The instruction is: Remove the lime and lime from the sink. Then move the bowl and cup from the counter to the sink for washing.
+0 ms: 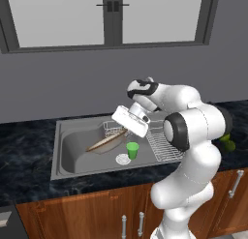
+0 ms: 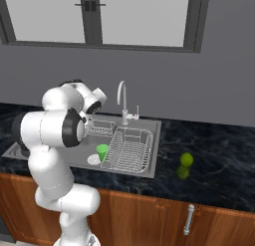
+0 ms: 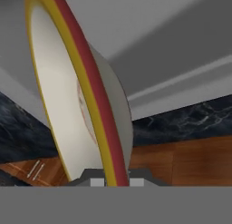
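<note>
My gripper (image 1: 125, 131) is pinched on the rim of the bowl (image 1: 105, 142), jaws nearly together on that thin yellow-and-red edge. In the hand view the bowl (image 3: 68, 105) stands on edge right at the fingertips, its white inside to the left. From the left base view I see it tilted, hanging over the sink (image 1: 72, 151) with its low end down near the basin floor. The green cup (image 1: 132, 150) stands upright in the basin, just beside the white drain (image 1: 123, 159) and next to the wire rack (image 1: 162, 146). The faucet (image 2: 121, 98) rises behind the basin. Both limes (image 2: 184, 165) sit close together on the black counter (image 2: 219, 160), well to the right of the sink. I can read no writing or labels anywhere.
</note>
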